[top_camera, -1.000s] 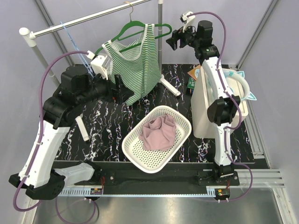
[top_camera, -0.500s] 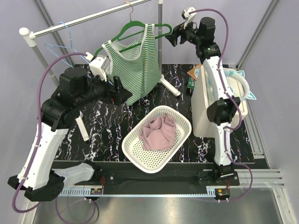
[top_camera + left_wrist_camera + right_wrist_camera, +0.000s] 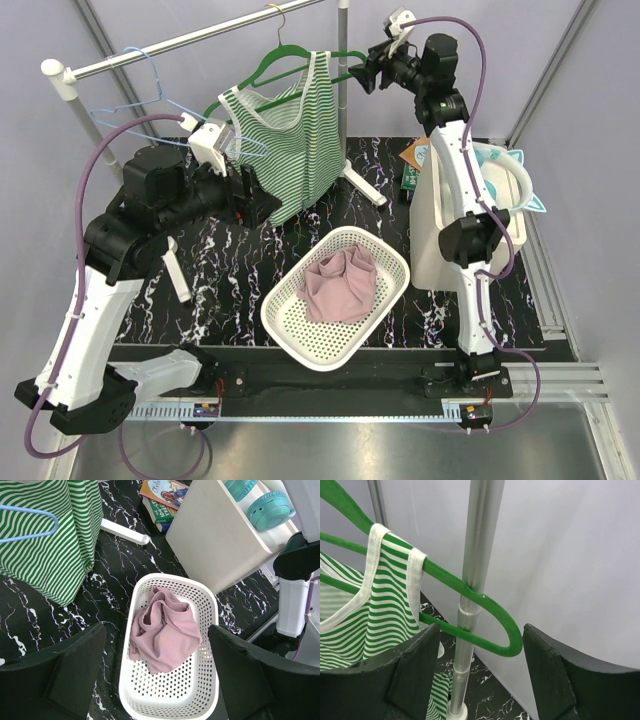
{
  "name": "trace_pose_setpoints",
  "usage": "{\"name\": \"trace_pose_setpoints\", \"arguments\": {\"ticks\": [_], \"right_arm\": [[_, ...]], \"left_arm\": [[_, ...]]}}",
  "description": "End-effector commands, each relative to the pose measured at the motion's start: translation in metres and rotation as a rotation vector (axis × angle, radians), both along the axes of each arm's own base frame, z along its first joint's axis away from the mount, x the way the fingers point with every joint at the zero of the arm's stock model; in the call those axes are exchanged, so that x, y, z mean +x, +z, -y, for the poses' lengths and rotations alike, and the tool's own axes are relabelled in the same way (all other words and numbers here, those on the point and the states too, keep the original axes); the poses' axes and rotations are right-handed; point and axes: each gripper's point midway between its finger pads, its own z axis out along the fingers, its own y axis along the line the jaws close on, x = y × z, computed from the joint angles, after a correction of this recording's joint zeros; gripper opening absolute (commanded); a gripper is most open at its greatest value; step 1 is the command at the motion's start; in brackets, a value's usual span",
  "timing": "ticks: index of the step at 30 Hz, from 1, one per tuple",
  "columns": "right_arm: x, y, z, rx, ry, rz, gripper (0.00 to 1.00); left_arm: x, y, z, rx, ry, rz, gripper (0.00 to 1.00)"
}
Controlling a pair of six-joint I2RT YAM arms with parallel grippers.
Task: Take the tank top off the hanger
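The green-and-white striped tank top (image 3: 297, 135) hangs on a green hanger (image 3: 270, 62) from the rail. My right gripper (image 3: 365, 75) is open at the hanger's right end. In the right wrist view the hanger's green end loop (image 3: 506, 630) lies between the spread fingers of that gripper (image 3: 480, 630), untouched, with the top's white-edged strap (image 3: 415, 575) to the left. My left gripper (image 3: 258, 198) is open and empty by the top's lower left edge. The left wrist view has the tank top (image 3: 50, 540) at upper left and the left gripper (image 3: 156, 630) above the basket.
A white perforated basket (image 3: 320, 362) (image 3: 124, 681) holds a pink garment (image 3: 340, 285). A white box (image 3: 435, 230) with teal headphones (image 3: 505, 175) stands on the right, books (image 3: 412, 170) behind it. The rack's upright pole (image 3: 475, 555) is behind the hanger. A blue wire hanger (image 3: 150, 90) hangs on the rail.
My right gripper has moved up and left to the hanger's right end and narrowed slightly. The left arm has shifted a little, and the blue hanger has swung out.
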Motion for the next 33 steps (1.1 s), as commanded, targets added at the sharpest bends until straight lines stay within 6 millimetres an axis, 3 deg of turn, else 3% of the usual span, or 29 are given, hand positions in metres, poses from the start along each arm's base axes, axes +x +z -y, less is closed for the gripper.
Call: {"name": "trace_pose_setpoints", "arguments": {"ticks": [1,13,15,16,19,23,29,30,31,33], "right_arm": [[0.007,-0.017,-0.033,0.013,0.036,0.021,0.72],[-0.019,-0.021,-0.045,0.003,0.086,-0.068,0.62],[-0.03,-0.013,-0.05,-0.003,0.098,-0.063,0.62],[-0.032,-0.018,-0.052,-0.01,0.096,-0.078,0.62],[-0.045,-0.001,-0.054,0.018,0.075,-0.088,0.63],[-0.08,0.037,-0.063,0.152,0.102,-0.18,0.62],[-0.153,0.064,-0.083,0.254,0.234,-0.356,0.6],[-0.164,0.055,-0.088,0.249,0.272,-0.405,0.6],[-0.187,0.073,-0.086,0.273,0.299,-0.411,0.61],[-0.199,0.067,-0.084,0.273,0.289,-0.446,0.64]], "left_arm": [[-0.002,0.018,-0.002,-0.018,0.004,0.068,0.88],[-0.005,0.019,-0.005,-0.018,0.01,0.072,0.88],[-0.005,0.019,-0.005,-0.018,0.012,0.074,0.88],[-0.005,0.019,-0.005,-0.018,0.01,0.074,0.88],[-0.004,0.019,-0.006,-0.019,0.02,0.074,0.88],[0.008,0.02,-0.008,-0.008,0.071,0.071,0.87],[0.024,0.034,0.006,-0.072,0.083,0.028,0.87],[0.025,0.041,0.008,-0.091,0.083,0.029,0.87],[0.029,0.041,0.013,-0.112,0.088,0.004,0.86],[0.03,0.046,0.018,-0.139,0.081,-0.01,0.86]]}}
